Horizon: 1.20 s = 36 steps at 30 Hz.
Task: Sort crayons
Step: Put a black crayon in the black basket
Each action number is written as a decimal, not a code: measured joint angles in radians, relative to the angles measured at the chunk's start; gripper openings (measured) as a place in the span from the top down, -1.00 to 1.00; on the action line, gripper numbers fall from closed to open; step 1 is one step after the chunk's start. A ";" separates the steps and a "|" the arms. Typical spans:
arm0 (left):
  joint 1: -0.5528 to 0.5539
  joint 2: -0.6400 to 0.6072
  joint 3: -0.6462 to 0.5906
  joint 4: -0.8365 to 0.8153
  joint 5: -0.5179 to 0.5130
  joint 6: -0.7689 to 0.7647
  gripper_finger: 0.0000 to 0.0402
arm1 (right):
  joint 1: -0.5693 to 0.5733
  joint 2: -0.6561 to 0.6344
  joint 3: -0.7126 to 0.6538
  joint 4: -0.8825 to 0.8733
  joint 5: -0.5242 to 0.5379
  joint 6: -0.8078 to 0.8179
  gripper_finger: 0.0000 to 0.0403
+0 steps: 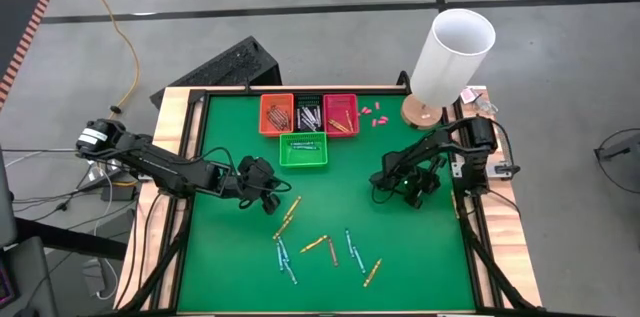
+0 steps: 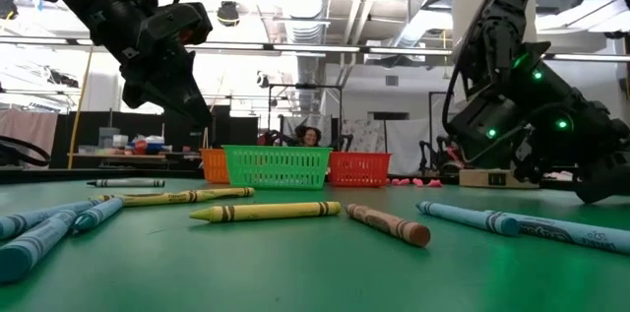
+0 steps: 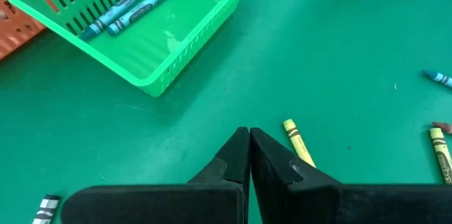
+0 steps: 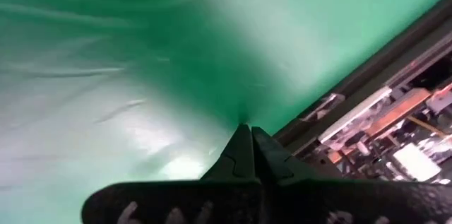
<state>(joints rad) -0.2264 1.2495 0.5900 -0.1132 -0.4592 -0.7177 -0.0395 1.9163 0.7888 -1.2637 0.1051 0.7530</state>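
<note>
**Crayon sort: partly done**

Filed: two teal wax crayons (image 3: 127, 8) in green slatted plastic basket (image 3: 191, 54); three rear baskets stocked. Outstanding: loose crayons (image 1: 330, 247) on green mat. Left gripper (image 3: 249, 133), right gripper (image 4: 245, 130): clenched, empty.

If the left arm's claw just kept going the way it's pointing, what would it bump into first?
Probably the green mat. The left gripper, shut and empty, points down toward it; the yellow crayon lies just beside that line.
</note>
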 joint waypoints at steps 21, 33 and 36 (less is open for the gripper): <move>0.000 0.000 0.000 -0.001 -0.003 0.019 1.00 | -0.016 -0.003 -0.117 0.024 -0.141 0.003 1.00; 0.000 0.000 0.000 -0.001 -0.002 0.019 1.00 | 0.022 0.007 -0.021 0.003 -0.297 -0.031 1.00; 0.003 0.000 0.000 -0.001 -0.003 0.029 1.00 | 0.047 0.007 0.059 -0.026 -0.255 -0.026 1.00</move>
<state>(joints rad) -0.2236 1.2494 0.5900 -0.1137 -0.4621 -0.6885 0.0071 1.9232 0.8476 -1.2897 -0.1497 0.7266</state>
